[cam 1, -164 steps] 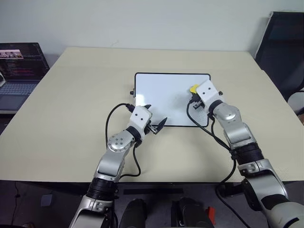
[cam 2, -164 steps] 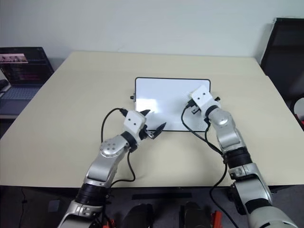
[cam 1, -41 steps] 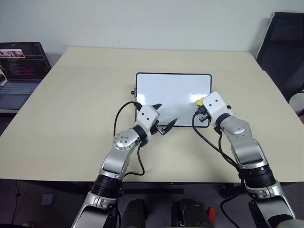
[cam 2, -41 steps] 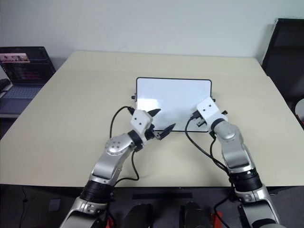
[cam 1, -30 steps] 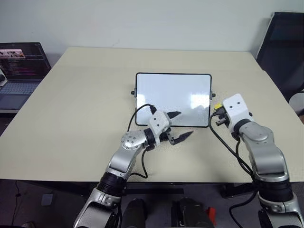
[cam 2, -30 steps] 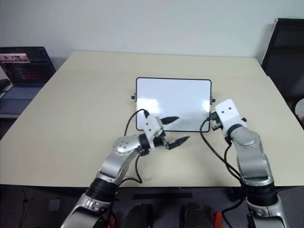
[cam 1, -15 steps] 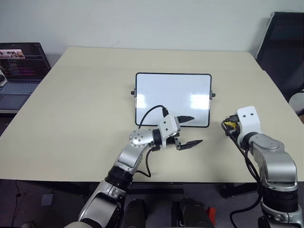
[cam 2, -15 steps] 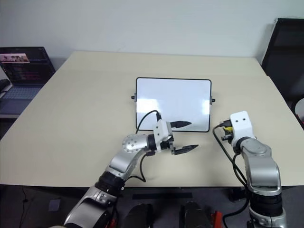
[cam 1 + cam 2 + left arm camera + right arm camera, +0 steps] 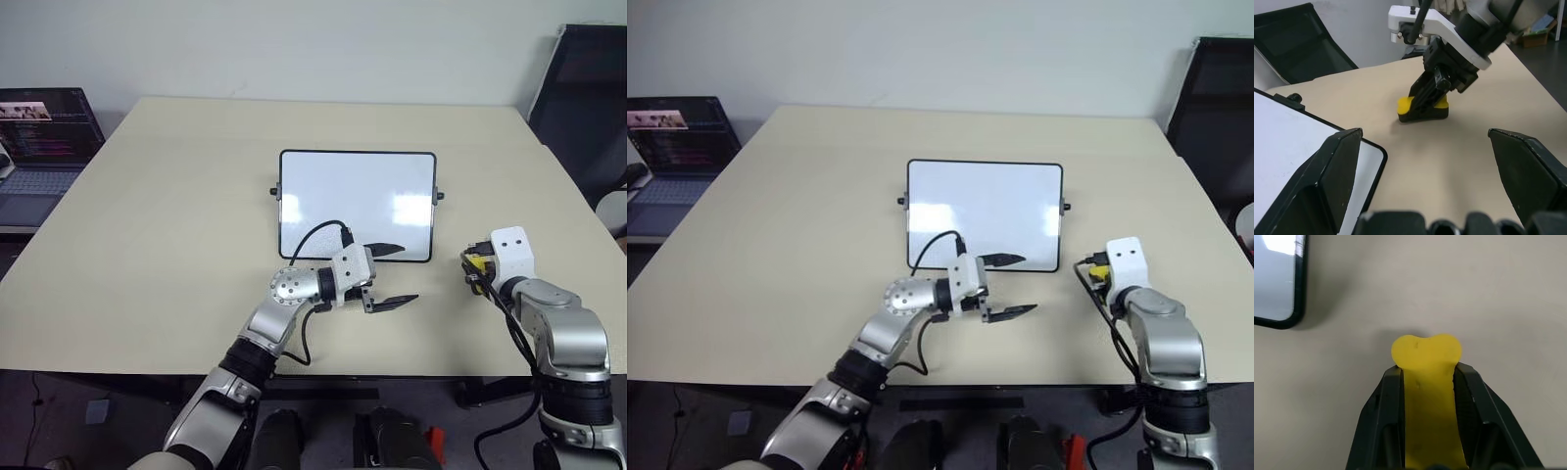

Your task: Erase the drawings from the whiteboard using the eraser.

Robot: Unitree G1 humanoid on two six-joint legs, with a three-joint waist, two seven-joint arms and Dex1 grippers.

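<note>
The whiteboard (image 9: 356,204) lies flat in the middle of the tan table (image 9: 167,215). Its surface looks plain white with glare; no drawings show on it. My right gripper (image 9: 472,266) is shut on the yellow eraser (image 9: 474,259), right of the board's near right corner. In the right wrist view the eraser (image 9: 1426,350) sticks out between the black fingers (image 9: 1391,396). The left wrist view shows the eraser (image 9: 1422,108) with its black underside down at the tabletop. My left gripper (image 9: 393,274) points right, open and empty, just in front of the board's near edge.
An open laptop (image 9: 39,137) sits on a lower desk at the far left. A black chair (image 9: 588,98) stands at the back right. Black cables loop from both wrists. The table's front edge runs close under both arms.
My right gripper carried the eraser off the board, to the right and down onto the table. My left gripper swung right along the board's near edge.
</note>
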